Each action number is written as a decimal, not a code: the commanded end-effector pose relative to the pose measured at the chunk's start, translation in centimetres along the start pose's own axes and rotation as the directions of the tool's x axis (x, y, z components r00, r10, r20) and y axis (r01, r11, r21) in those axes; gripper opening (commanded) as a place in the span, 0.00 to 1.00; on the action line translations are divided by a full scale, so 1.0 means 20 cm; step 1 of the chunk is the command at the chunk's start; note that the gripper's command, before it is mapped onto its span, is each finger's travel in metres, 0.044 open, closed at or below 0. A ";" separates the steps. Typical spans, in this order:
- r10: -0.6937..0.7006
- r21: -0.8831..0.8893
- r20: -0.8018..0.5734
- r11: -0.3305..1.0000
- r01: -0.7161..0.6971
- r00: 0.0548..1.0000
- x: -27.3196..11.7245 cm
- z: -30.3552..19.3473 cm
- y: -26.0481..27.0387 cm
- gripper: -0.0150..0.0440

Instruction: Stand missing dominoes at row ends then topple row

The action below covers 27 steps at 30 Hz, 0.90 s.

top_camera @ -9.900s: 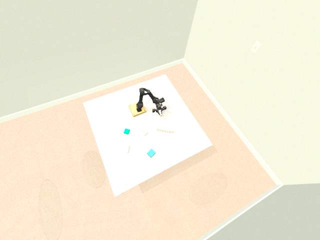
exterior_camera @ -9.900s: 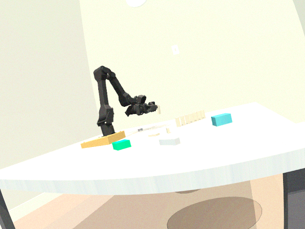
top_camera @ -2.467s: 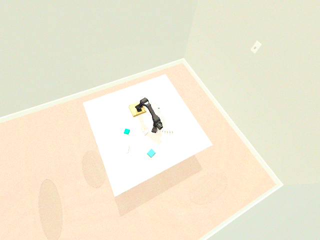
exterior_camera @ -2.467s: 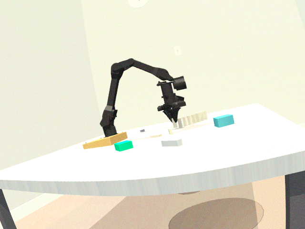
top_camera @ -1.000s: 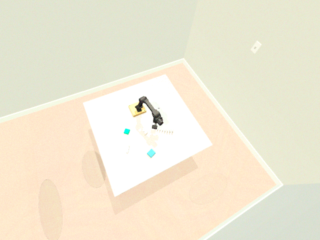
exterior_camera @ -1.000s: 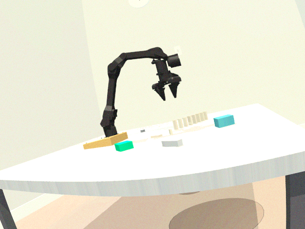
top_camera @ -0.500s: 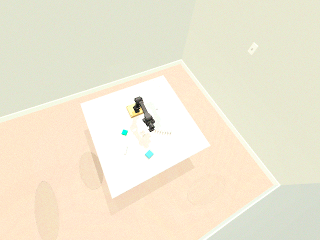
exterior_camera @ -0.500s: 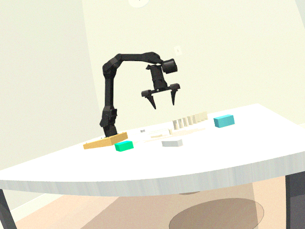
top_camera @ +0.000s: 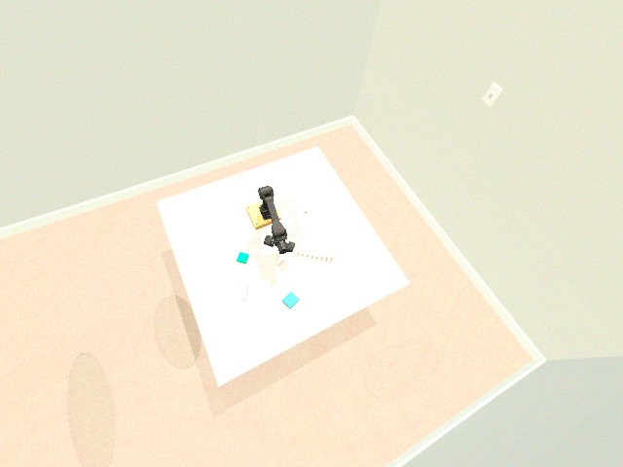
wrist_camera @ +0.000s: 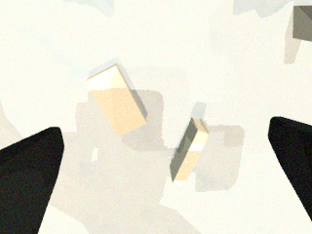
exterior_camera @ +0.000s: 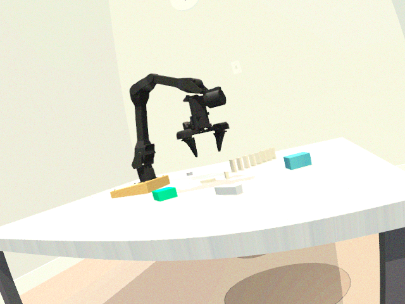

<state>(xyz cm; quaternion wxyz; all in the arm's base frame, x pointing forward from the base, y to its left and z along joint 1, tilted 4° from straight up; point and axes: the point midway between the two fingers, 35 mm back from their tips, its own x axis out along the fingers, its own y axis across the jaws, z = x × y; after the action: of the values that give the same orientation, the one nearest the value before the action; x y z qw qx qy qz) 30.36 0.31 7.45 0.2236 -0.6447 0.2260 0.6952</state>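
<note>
A row of several cream dominoes (top_camera: 314,257) (exterior_camera: 252,159) stands upright, evenly spaced. Two loose dominoes lie near its arm-side end. One loose domino (exterior_camera: 207,180) (wrist_camera: 119,107) lies flat, at left in the wrist view. The other loose domino (exterior_camera: 226,175) (wrist_camera: 191,150) looks narrow and seems to rest on its long edge, right of the middle in the wrist view. My gripper (exterior_camera: 207,153) (wrist_camera: 168,132) is wide open and empty, high above the table. In the wrist view both loose dominoes show between its fingers. The fingertips are hidden in the top view.
A green block (top_camera: 242,258) (exterior_camera: 164,193), a teal block (top_camera: 290,300) (exterior_camera: 297,160) and a pale grey block (top_camera: 244,292) (exterior_camera: 228,189) lie around the loose dominoes. A small grey block (exterior_camera: 189,173) lies behind the arm. A dark-sided piece (wrist_camera: 303,22) is cut off at the wrist view's top right.
</note>
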 end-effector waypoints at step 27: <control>0.003 -0.397 -0.022 0.918 -0.011 1.000 0.40 0.01 0.19 1.00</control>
<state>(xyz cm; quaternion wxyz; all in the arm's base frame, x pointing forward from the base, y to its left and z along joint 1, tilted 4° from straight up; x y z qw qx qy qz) 27.39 -2.48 0.05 0.0871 -0.6820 0.0858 0.7211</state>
